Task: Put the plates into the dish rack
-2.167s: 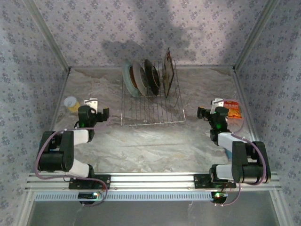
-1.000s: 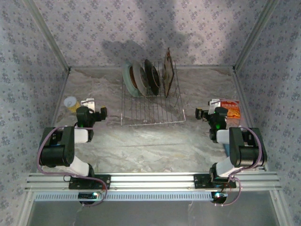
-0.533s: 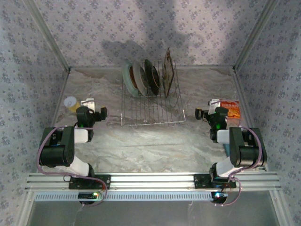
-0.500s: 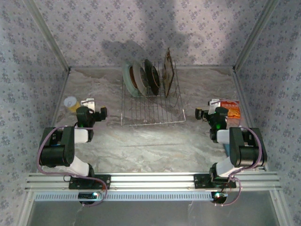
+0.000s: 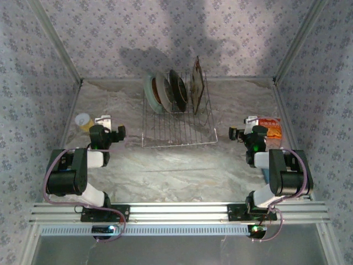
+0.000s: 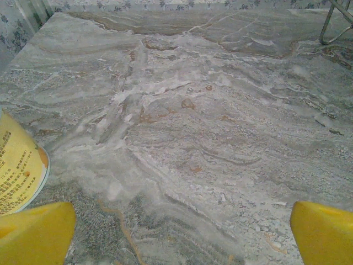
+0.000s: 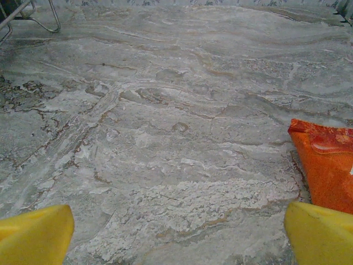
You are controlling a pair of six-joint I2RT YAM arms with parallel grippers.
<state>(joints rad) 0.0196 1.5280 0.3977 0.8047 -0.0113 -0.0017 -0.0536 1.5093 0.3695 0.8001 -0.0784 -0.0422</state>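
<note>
The plates stand on edge at the back of the silver wire dish rack (image 5: 177, 128). From left to right they are a pale grey-blue round plate (image 5: 149, 90), a brown-rimmed cream one (image 5: 162, 91), a dark round one (image 5: 178, 88) and a square patterned one (image 5: 197, 83). My left gripper (image 5: 113, 126) hovers over bare table left of the rack, open, with nothing between its yellow fingertips (image 6: 34, 233). My right gripper (image 5: 243, 126) sits right of the rack, open and empty too, its fingertips (image 7: 322, 233) wide apart.
A small yellow cup (image 5: 83, 121) (image 6: 19, 171) stands just left of the left gripper. An orange snack packet (image 5: 272, 127) (image 7: 326, 165) lies beside the right gripper. A rack foot (image 6: 333, 25) (image 7: 34, 15) shows at the edge of each wrist view. Patterned walls enclose the marbled table (image 5: 176, 165).
Since the earliest frame both arms have shifted their elbows a little forward. Over the last second nothing has moved.
</note>
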